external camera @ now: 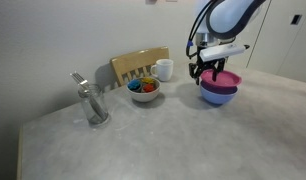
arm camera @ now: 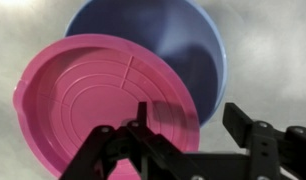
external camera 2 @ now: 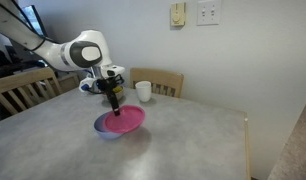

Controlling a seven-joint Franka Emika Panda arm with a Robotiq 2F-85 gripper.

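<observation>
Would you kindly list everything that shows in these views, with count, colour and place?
pink bowl: one, pink, resting tilted on the blue bowl
blue bowl: one, blue, on the table under the pink bowl
small bowl: one, pale with colourful contents, near the mug
mug: one, white, by the table's far edge
glass jar: one, clear, holding a utensil, apart from the bowls
table: one, grey
chairs: two, wooden, behind the table
wall plates: two, pale, on the wall
arm: one, white, above the bowls
gripper: one, black, jaws open astride the pink bowl's rim
</observation>
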